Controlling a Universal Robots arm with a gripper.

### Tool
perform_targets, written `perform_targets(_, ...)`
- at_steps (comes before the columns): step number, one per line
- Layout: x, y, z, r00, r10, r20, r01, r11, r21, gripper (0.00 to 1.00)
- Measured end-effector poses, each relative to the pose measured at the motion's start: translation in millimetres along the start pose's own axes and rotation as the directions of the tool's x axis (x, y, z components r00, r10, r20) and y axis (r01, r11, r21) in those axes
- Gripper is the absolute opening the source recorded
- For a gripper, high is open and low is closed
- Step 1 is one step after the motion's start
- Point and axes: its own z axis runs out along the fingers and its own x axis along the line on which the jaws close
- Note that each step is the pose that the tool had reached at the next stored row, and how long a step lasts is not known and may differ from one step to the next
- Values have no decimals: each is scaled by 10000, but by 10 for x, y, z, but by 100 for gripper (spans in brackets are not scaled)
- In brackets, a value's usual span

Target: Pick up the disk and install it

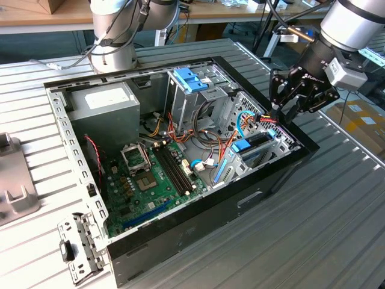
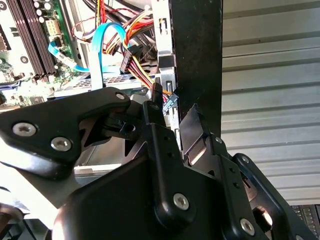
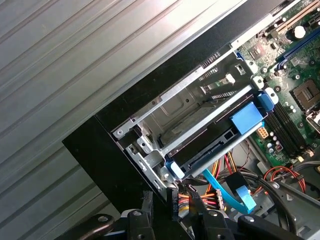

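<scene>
The disk lies in the metal bay at the open computer case's corner, on the exterior view's right. In the first wrist view the disk shows a dark body framed by silver metal rails, with a blue tab at one end. My gripper hovers just above the case's rim beside that bay. Its black fingers stand apart, so the gripper is open and holds nothing. Below the gripper runs a bundle of coloured power cables with a black connector.
The open case holds a green motherboard, a grey power supply and an upper drive cage with a light-blue bracket. A second arm's base stands behind the case. A metal bracket attached to the case's edge is swung out over the slatted table.
</scene>
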Motion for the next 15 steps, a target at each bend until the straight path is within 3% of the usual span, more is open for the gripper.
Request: perform_targets(15,10,12,25,10000,0,6,0,10000,8,42)
